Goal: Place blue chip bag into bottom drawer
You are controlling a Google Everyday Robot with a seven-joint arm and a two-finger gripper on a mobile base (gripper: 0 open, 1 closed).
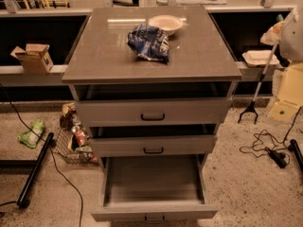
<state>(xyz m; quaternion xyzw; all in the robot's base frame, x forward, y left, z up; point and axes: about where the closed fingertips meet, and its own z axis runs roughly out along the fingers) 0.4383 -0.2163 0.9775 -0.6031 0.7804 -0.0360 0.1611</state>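
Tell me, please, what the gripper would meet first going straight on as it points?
The gripper, at the right edge, seems aimed nearly straight down: probably the white container first; depth unclear.

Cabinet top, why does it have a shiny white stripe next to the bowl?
In the camera view that stripe is glare, likely a light reflecting off the smooth cabinet top beside the bowl; the blue chip bag glints too; the open bottom drawer darkens toward its back; the gripper, at the upper right edge, looks washed-out pale.
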